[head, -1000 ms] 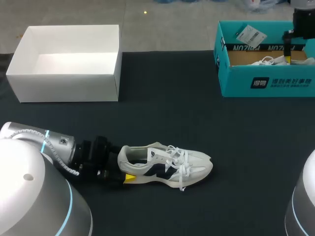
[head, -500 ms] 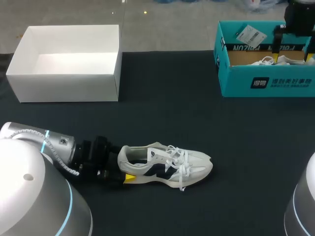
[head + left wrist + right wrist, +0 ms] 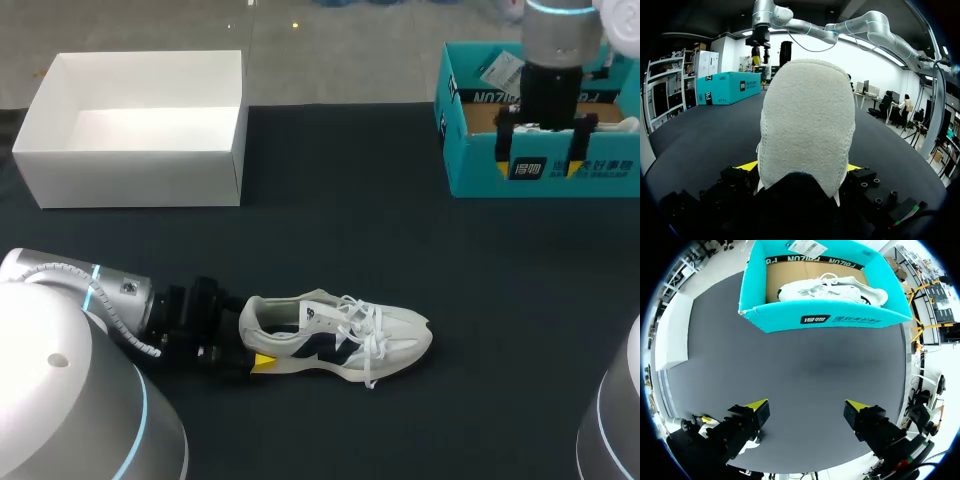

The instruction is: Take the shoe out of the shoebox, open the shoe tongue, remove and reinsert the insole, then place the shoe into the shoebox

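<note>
**Head view:** A low sneaker of white mesh w/ navy side panels and loose white laces (image 3: 340, 335) is seen out of its box, standing on its sole on the matte black table (image 3: 400, 240), toe towards the robot's right. The heel is taken by the left gripper (image 3: 248, 345); one yellow tip is pressed to the heel's side, the other is hidden behind the shoe. A teal cardboard shoebox (image 3: 470, 170) is set at the far right, and a white open-topped card box (image 3: 130, 170) at the far left, well apart from the sneaker. The right gripper (image 3: 539, 165) is hung in front of the teal box's front wall, fingers spread wide, nothing between them.

**Left wrist view:** The rounded, terry-like heel of the sneaker (image 3: 807, 125) is seen between the fingers of the left gripper (image 3: 800, 170), a yellow tip on each side, so it is judged clamped. The teal box (image 3: 727, 87) is seen far ahead.

**Right wrist view:** The right gripper (image 3: 807, 407) is held open above bare tabletop. The teal box (image 3: 790, 320) lies ahead, w/ a second white shoe (image 3: 830, 290) inside.

**Handling (judged):** The sneaker is probably light. The mesh upper and tongue are expected to be soft and to give, the sole and heel cup stiffer, so the heel is the firm hold. The tongue is best pinched at its top edge, and the insole at its heel end. The loose laces may be snagged.
</note>
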You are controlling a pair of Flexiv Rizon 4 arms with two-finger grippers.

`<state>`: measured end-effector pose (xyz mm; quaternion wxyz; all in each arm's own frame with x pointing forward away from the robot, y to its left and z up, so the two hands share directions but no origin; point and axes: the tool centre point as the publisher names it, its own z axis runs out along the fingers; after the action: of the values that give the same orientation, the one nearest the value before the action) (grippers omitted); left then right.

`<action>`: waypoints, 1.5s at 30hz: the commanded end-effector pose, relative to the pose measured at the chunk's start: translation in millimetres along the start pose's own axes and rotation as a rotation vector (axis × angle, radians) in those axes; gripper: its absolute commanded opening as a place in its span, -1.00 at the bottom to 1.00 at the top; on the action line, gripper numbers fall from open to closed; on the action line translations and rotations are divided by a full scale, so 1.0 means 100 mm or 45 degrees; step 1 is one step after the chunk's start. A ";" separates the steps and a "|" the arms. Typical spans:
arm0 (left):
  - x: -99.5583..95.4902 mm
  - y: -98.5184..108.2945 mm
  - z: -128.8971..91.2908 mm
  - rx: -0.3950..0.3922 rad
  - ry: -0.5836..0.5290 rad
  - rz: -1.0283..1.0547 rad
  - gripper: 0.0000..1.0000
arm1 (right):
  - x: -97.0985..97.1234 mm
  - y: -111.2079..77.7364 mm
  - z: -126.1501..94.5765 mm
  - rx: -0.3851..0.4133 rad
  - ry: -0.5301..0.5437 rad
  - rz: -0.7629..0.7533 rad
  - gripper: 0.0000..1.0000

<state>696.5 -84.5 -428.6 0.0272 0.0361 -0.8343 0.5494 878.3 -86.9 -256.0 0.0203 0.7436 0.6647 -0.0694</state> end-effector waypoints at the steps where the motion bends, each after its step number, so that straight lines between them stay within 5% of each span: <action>1: 0.00 0.02 0.01 -0.004 -0.004 -0.001 -1.00 | 0.11 -0.04 0.05 -0.071 -0.038 -0.020 1.00; 19: 0.00 0.02 0.01 -0.004 -0.004 -0.001 -1.00 | 0.11 -0.04 0.05 -0.071 -0.038 -0.020 1.00; 31: 0.00 0.02 0.01 -0.004 -0.004 -0.001 -1.00 | 1.34 -0.87 0.04 -0.218 0.143 -0.088 1.00; 45: 0.00 0.02 0.01 -0.004 -0.004 -0.001 -1.00 | 2.17 -1.58 0.06 -0.290 0.081 -0.168 1.00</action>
<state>696.5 -84.5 -428.7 0.0272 0.0361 -0.8343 0.5494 750.4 117.1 -271.6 0.0588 0.6942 0.7166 0.0334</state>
